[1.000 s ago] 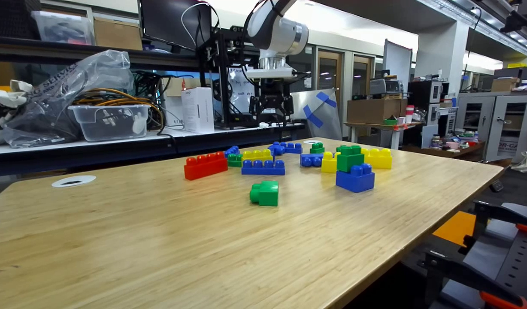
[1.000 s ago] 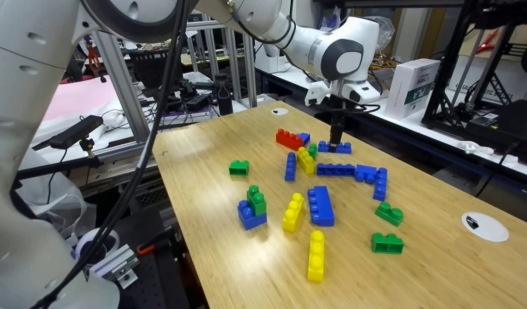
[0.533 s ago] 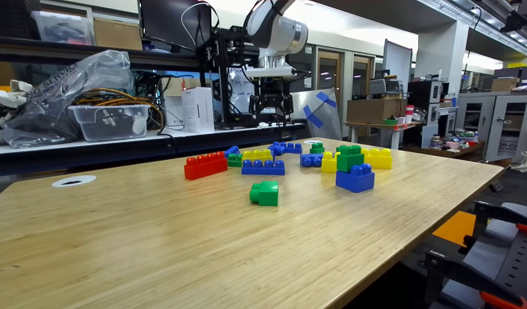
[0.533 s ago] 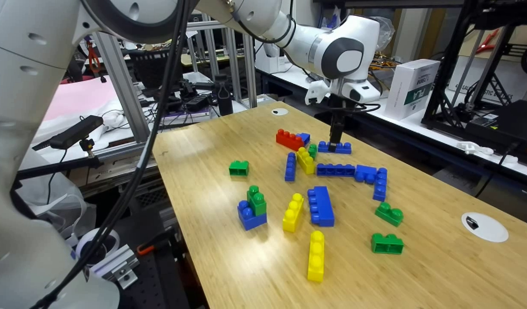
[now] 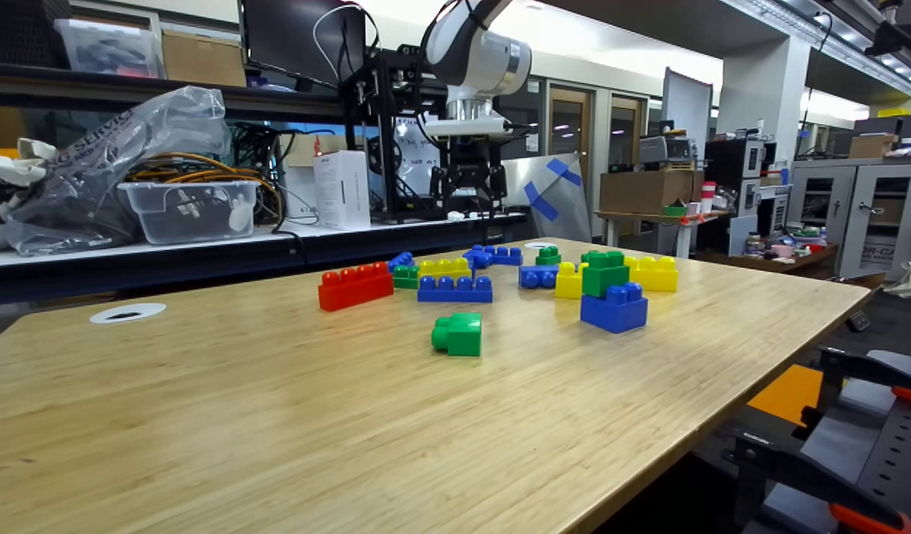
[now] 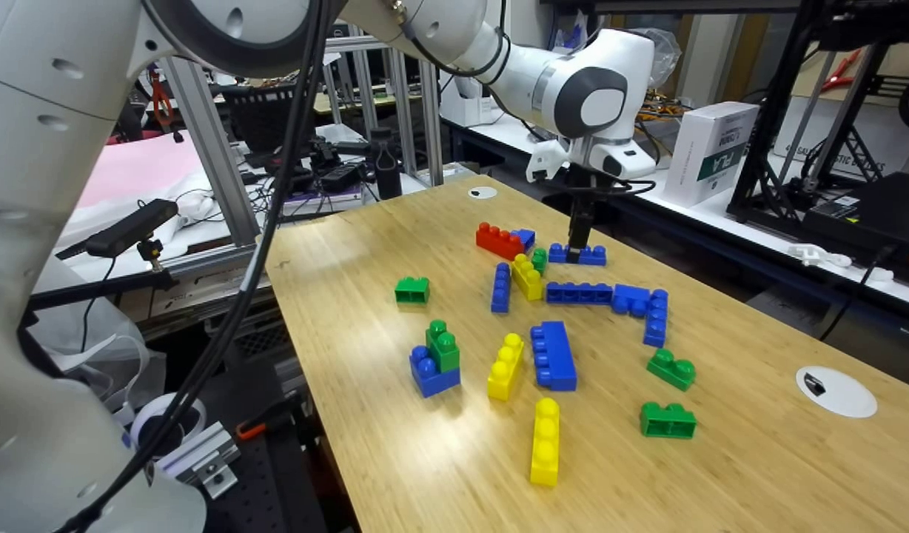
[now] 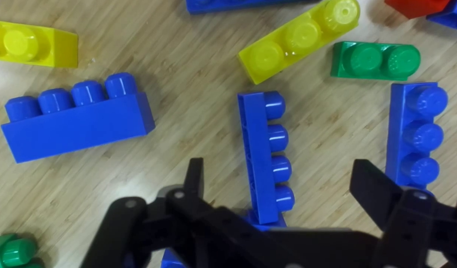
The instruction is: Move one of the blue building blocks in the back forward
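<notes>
Gripper [image 7: 278, 165] above the bench [image 6: 440, 474], jaws spread
Frames, in the wrist view, a blue brick [image 7: 261, 152] lying on its side, near a yellow brick [image 7: 299, 41].

Hand [image 7: 279, 165] downward, jaws wide apart

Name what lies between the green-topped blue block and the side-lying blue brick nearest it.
A yellow brick, studs up; it shows there in both exterior views.
</notes>
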Robot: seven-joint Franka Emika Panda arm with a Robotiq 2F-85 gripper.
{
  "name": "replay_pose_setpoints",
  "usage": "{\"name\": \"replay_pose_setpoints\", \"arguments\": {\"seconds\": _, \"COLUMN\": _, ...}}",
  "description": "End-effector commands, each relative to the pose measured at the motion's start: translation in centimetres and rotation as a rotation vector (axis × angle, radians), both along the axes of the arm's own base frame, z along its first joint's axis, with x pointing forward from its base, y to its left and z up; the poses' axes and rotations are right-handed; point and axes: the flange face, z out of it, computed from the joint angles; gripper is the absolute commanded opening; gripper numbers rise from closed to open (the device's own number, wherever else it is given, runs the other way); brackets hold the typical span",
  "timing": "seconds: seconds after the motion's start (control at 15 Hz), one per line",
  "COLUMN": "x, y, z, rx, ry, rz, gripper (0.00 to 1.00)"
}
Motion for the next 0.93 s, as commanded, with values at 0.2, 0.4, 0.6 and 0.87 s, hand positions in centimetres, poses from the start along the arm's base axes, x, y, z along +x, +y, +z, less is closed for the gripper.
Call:
{"name": "replay_pose_setpoints", "arguments": {"seconds": 0.2, "x": 2.1, "y": -0.6, "z": -2.3, "rx": -0.041, "ry": 0.011, "rz": 0.036, "gripper": 1.0}}
{"name": "replay_pose_setpoints", "arguments": {"seconds": 0.4, "x": 3.0, "y": -0.8, "z": -3.5, "rx": -0.068, "ry": 0.011, "rz": 0.063, "gripper": 1.0}}
{"name": "replay_pose_setpoints", "arguments": {"seconds": 0.6, "x": 3.7, "y": -0.9, "z": -4.7, "rx": -0.089, "ry": 0.013, "rz": 0.091, "gripper": 1.0}}
{"name": "replay_pose_setpoints", "arguments": {"seconds": 0.87, "x": 4.2, "y": -1.0, "z": -6.6, "rx": -0.109, "ry": 0.033, "rz": 0.122, "gripper": 1.0}}
